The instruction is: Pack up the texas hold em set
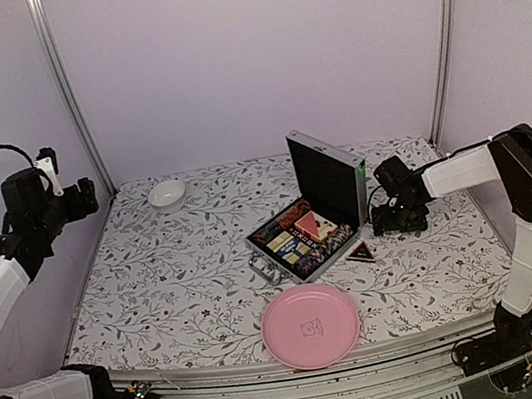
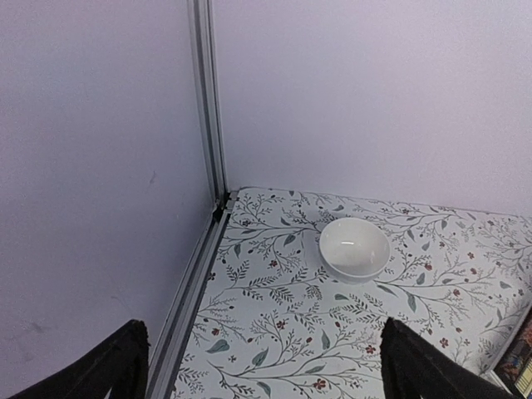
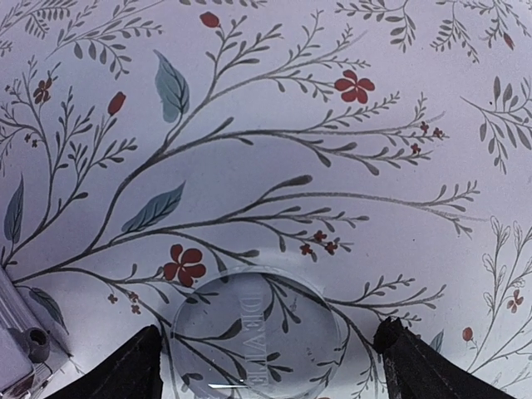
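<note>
OK, R tool (image 3: 266,366) spread over the button (image 3: 253,332). I'd centre, drop straight, pinch its rim. L tool (image 2: 262,370) spread too.

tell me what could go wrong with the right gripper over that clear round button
The clear button lies flat on the floral table between the fingers of the open right gripper, so they may slide over it rather than catch it. The upright case lid stands close beside that arm; a swing that way could knock it.
</note>
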`<state>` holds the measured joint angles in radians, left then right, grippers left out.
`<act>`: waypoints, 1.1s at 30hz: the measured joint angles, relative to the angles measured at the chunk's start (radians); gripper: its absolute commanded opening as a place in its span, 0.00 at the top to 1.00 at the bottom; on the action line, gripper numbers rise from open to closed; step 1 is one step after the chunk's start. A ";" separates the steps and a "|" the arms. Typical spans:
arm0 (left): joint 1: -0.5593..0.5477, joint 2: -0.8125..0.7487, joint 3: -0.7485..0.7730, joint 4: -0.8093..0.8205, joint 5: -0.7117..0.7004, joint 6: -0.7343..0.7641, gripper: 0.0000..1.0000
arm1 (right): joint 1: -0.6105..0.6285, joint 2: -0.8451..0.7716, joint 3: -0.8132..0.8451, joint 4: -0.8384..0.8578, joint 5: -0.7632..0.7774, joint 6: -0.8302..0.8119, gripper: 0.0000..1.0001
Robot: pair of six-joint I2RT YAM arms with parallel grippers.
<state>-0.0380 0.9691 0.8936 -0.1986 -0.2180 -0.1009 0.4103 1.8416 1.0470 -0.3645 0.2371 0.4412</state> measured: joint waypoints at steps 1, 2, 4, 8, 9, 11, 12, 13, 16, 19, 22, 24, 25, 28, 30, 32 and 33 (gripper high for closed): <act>0.000 0.000 0.000 0.000 0.000 0.000 0.03 | 0.000 0.002 0.002 0.002 0.002 -0.001 0.12; 0.000 0.000 0.000 0.000 0.000 0.000 0.03 | 0.000 0.004 0.004 0.003 0.002 -0.002 0.13; 0.000 0.000 0.000 0.000 0.000 0.000 0.03 | 0.000 0.010 0.008 0.010 0.006 -0.005 0.15; 0.000 0.000 0.000 0.000 0.000 0.000 0.03 | 0.000 0.014 0.009 0.024 0.014 -0.011 0.21; 0.000 0.001 0.000 0.000 0.000 0.000 0.03 | 0.000 0.015 0.009 0.027 0.016 -0.011 0.22; 0.000 0.003 0.000 0.000 0.000 0.000 0.03 | 0.000 0.015 0.009 0.030 0.017 -0.012 0.24; 0.000 0.004 0.000 0.000 0.000 0.000 0.03 | 0.000 0.016 0.009 0.030 0.019 -0.012 0.26; 0.000 0.005 0.000 0.000 0.000 0.000 0.03 | 0.000 0.016 0.009 0.031 0.020 -0.012 0.27; 0.000 0.007 0.000 0.000 0.000 0.000 0.03 | 0.000 0.016 0.009 0.033 0.023 -0.012 0.34; 0.000 0.007 0.000 0.000 0.000 0.000 0.03 | 0.000 0.017 0.009 0.035 0.026 -0.012 0.39; 0.000 0.007 0.000 0.000 0.000 0.000 0.03 | 0.000 0.017 0.009 0.035 0.032 -0.012 0.43; 0.000 0.007 0.000 0.000 0.000 0.000 0.03 | 0.000 0.017 0.009 0.035 0.035 -0.011 0.45; 0.000 0.007 0.000 0.000 0.000 0.000 0.03 | 0.000 0.017 0.009 0.035 0.036 -0.012 0.46; 0.000 0.007 0.000 0.000 0.000 0.000 0.03 | 0.000 0.017 0.008 0.035 0.041 -0.012 0.47; 0.000 0.007 0.000 0.000 0.000 0.000 0.03 | 0.000 0.014 0.006 0.035 0.042 -0.012 0.48; 0.000 0.007 0.000 0.000 0.000 0.000 0.03 | -0.001 0.002 -0.007 0.033 0.041 -0.012 0.49; 0.000 0.007 0.000 0.000 0.000 0.000 0.03 | -0.001 -0.011 -0.021 0.028 0.040 -0.012 0.49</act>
<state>-0.0380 0.9764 0.8936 -0.1986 -0.2184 -0.1005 0.4095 1.8301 1.0256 -0.3367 0.2771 0.4294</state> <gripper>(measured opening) 0.971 0.592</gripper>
